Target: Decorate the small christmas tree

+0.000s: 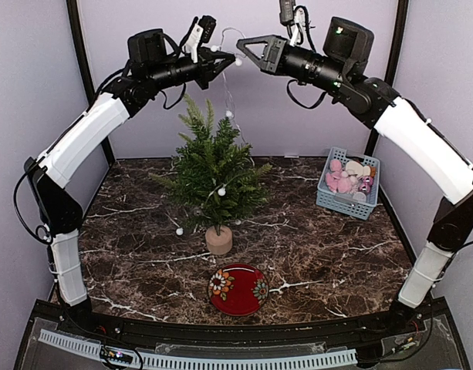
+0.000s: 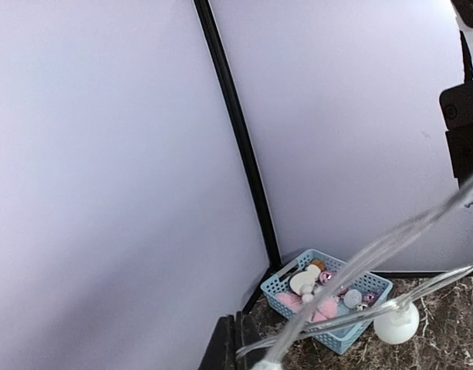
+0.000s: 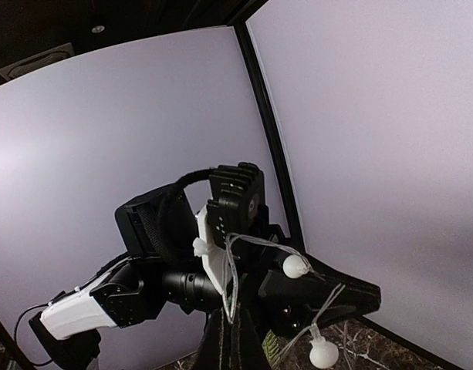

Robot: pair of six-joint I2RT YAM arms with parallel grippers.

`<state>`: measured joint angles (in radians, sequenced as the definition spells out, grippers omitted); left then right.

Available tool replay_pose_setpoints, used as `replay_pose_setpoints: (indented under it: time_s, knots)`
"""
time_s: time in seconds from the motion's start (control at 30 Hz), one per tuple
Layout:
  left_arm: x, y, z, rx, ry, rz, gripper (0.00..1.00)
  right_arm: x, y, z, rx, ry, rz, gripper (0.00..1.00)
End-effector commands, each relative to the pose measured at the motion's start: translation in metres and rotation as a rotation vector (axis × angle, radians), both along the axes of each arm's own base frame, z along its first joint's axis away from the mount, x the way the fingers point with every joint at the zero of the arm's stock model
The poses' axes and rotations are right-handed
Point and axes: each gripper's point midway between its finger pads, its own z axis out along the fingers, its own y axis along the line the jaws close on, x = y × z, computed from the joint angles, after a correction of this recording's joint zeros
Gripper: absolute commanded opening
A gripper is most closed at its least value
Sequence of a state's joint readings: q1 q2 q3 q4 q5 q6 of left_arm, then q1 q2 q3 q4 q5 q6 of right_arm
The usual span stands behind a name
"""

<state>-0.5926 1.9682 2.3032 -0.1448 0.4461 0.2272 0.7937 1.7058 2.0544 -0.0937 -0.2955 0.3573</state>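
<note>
Nearest us, a red plate point(image 1: 238, 289) sits by the counter's point(image 1: 321, 247) near edge; behind it, mid-counter, stands the small christmas tree point(image 1: 214, 173). High above, we see the left gripper point(image 1: 225, 59), jaws closed on a light string point(image 1: 229, 114) that trails into the branches. The right gripper point(image 1: 240, 42) faces it, jaws shut; whether they pinch the string, we cannot tell.

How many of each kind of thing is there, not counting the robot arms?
tree: 1
light string: 1
red plate: 1
blue basket: 1
Total: 4
The ornaments in the basket are too jumbled to count.
</note>
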Motion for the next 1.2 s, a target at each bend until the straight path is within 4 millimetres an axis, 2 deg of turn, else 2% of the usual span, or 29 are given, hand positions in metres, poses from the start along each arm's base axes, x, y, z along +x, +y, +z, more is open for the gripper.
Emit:
replay_pose_setpoints:
  time_s: [0.0,0.27,0.33,0.37,0.4,0.43,0.47,0.5,0.67,0.7,0.87,0.9,0.93,0.97,1.0,1.03,1.07,1.17]
  knots:
    - [-0.008,0.054,0.068,-0.078,-0.166,0.118,0.00,-0.018,0.004,0.017,0.033,-0.062,0.012,0.00]
    - [0.014,0.100,0.077,-0.057,-0.216,0.261,0.00,-0.029,0.027,0.007,-0.011,-0.065,0.045,0.00]
    - [0.020,0.111,0.069,-0.036,-0.210,0.297,0.00,-0.030,0.038,0.001,-0.028,-0.061,0.052,0.00]
    - [0.018,0.119,0.073,-0.037,-0.227,0.316,0.00,-0.030,0.042,0.000,-0.034,-0.061,0.051,0.00]
    - [0.025,0.124,0.063,-0.022,-0.209,0.335,0.00,-0.030,0.047,-0.003,-0.041,-0.059,0.049,0.00]
    - [0.020,0.130,0.068,-0.028,-0.227,0.346,0.00,-0.030,0.052,-0.005,-0.047,-0.058,0.049,0.00]
    - [0.026,0.135,0.059,-0.015,-0.210,0.361,0.00,-0.031,0.057,-0.007,-0.051,-0.057,0.050,0.00]
    - [0.021,0.141,0.062,-0.017,-0.222,0.369,0.00,-0.031,0.061,-0.009,-0.053,-0.054,0.053,0.00]
    - [0.021,0.166,0.042,0.016,-0.189,0.429,0.00,-0.038,0.084,-0.017,-0.058,-0.051,0.087,0.00]
    - [0.019,0.169,0.044,0.009,-0.207,0.440,0.00,-0.040,0.088,-0.018,-0.059,-0.050,0.095,0.00]
    - [0.006,0.198,0.027,0.010,-0.200,0.535,0.00,-0.051,0.106,-0.025,-0.080,-0.055,0.134,0.00]
    - [0.002,0.201,0.028,0.001,-0.209,0.546,0.00,-0.052,0.109,-0.026,-0.085,-0.057,0.139,0.00]
    - [-0.002,0.207,0.024,0.000,-0.206,0.563,0.00,-0.053,0.113,-0.029,-0.093,-0.055,0.146,0.00]
    - [0.000,0.210,0.011,0.012,-0.183,0.579,0.00,-0.054,0.114,-0.030,-0.093,-0.054,0.152,0.00]
    - [-0.008,0.215,0.015,0.001,-0.194,0.590,0.00,-0.055,0.116,-0.031,-0.097,-0.053,0.159,0.00]
    - [-0.006,0.218,0.002,0.013,-0.170,0.607,0.00,-0.057,0.118,-0.032,-0.098,-0.052,0.165,0.00]
    - [-0.011,0.222,0.003,0.007,-0.172,0.619,0.00,-0.059,0.119,-0.033,-0.101,-0.052,0.174,0.00]
    - [-0.019,0.232,-0.017,0.019,-0.134,0.657,0.00,-0.068,0.125,-0.039,-0.121,-0.056,0.203,0.00]
